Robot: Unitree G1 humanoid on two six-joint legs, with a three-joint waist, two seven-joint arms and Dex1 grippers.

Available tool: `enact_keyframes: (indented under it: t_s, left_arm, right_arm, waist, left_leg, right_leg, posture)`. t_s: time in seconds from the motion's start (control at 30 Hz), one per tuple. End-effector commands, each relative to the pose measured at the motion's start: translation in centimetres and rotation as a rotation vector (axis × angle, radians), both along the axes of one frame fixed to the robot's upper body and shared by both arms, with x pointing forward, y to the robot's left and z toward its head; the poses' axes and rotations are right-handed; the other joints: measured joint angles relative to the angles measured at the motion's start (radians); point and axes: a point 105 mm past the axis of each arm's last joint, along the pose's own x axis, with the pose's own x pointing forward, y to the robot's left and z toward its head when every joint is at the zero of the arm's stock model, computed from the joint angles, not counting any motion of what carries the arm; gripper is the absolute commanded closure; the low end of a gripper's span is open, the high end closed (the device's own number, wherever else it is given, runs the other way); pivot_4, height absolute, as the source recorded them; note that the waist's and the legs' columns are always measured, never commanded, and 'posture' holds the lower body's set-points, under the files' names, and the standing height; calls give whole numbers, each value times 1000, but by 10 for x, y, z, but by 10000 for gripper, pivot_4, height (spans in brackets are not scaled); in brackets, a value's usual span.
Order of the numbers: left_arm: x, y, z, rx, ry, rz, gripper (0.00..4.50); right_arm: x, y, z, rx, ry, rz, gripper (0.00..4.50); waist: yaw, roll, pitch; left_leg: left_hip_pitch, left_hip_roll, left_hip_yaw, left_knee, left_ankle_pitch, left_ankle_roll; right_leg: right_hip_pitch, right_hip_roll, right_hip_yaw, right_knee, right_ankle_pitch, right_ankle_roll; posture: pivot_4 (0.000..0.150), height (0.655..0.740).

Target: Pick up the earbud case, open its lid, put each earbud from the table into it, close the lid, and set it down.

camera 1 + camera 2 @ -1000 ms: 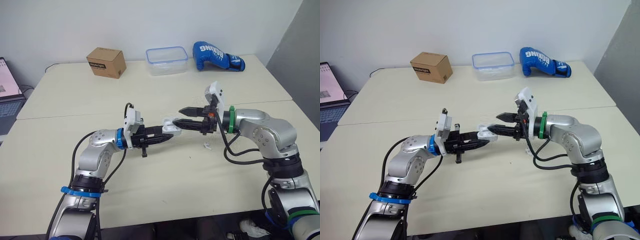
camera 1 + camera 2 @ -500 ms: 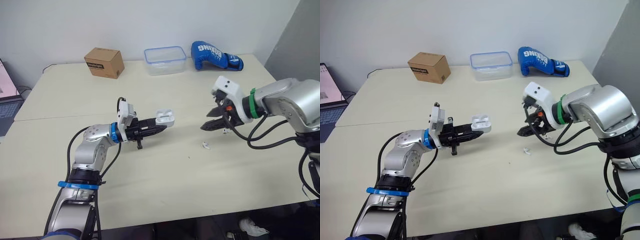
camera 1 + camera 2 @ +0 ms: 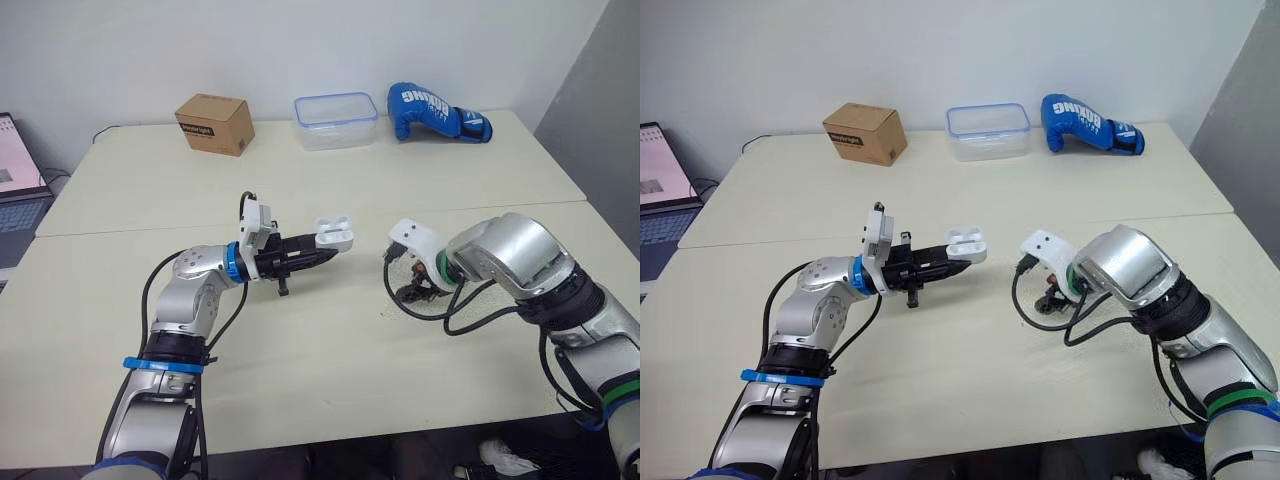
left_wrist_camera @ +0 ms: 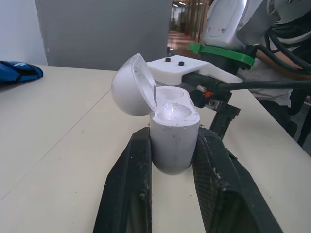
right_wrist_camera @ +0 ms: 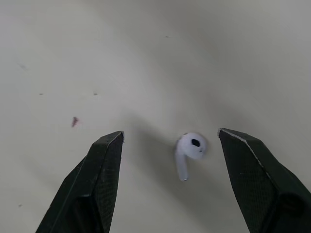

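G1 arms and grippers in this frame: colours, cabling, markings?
Both arms are silver metal with rounded joints and loose black cables looping outside. The left arm carries blue rings, the right arm green rings. Each wrist has a white camera mount. The left gripper and right gripper each have two black tapered fingers.

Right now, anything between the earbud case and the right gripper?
No, just bare table between the earbud case, held by the left gripper, and the right gripper, per the left eye view.
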Motion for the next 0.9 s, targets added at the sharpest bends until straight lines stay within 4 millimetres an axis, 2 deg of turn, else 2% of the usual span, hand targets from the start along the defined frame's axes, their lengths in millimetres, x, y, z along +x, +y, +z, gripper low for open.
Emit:
enact_keyframes:
  t_s: [0.03, 0.9]
  left_arm:
    - [-3, -5, 9, -10, -40, -22, 37337]
    - [-6, -7, 6, -11, -37, -13, 37337]
  right_arm:
    - [9, 0, 10, -3, -53, -9, 12859]
    - [1, -3, -8, -59, 2, 26, 12859]
  waist:
    - [0, 0, 0]
    - [-3, 0, 0]
  left_leg:
    - [0, 0, 0, 0, 0, 0]
    - [0, 0, 0, 0, 0, 0]
  right_leg:
    - [0, 0, 0, 0, 0, 0]
    - [0, 0, 0, 0, 0, 0]
  posture:
    - [1500, 7307]
    - [1500, 7307]
